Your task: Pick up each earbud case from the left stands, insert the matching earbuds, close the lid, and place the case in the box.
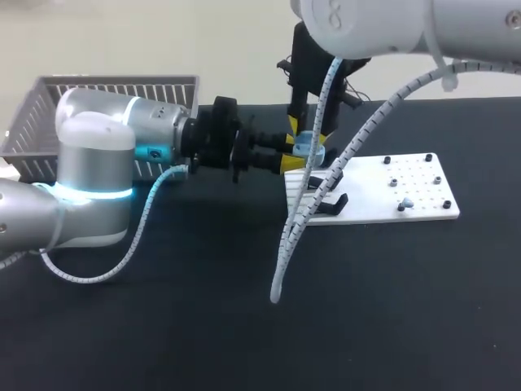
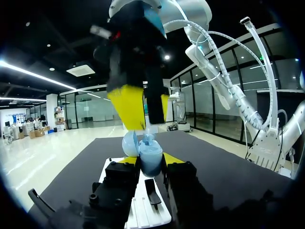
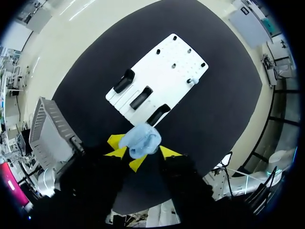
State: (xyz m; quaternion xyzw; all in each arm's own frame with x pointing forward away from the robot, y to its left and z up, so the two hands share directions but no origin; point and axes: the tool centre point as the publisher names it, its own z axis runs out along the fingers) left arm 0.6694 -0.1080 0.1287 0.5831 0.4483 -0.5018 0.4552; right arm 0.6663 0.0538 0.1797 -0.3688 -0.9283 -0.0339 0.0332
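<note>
Black tabletop (image 1: 383, 326): matte, uniformly dark and evenly lit, without glare. Its far edge runs straight across the head view. In the left wrist view the same surface extends ahead to that edge.

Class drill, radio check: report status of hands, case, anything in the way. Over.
Left hand shut on light-blue earbud case, lid looks open, over white board. Right hand at case from above, grip unclear. Right arm's cable hangs across board.

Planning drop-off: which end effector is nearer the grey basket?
Left. The left end effector, shut on the earbud case, is on the side toward the basket; the right end effector hangs above, farther.
</note>
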